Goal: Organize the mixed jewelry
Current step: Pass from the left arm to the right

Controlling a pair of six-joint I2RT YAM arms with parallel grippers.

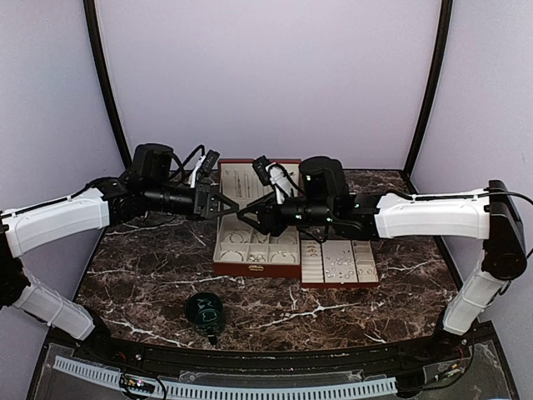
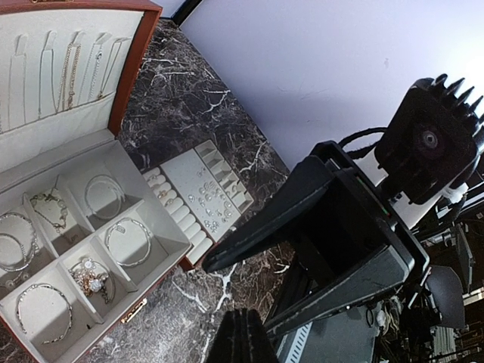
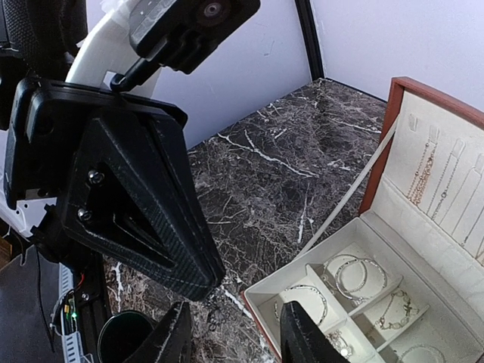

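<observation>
Left gripper (image 1: 223, 205) closed, nothing seen in it, hovering over the far-left part of the open jewelry box (image 1: 250, 270). Right gripper (image 3: 236, 321) has jaws partly apart with nothing between them, just right of the left one, above the box compartments. Mixed jewelry (image 2: 208, 198): tiny silvery pieces on the cream tray (image 2: 181, 165), which sits right against the box's right side. Bracelets (image 2: 125, 240) lie in the box compartments, chains (image 2: 68, 72) on the upright lid (image 1: 241, 177). Dark green cup (image 1: 204, 308) stands near, left of centre on the marble table (image 1: 141, 275), apart from the box.
</observation>
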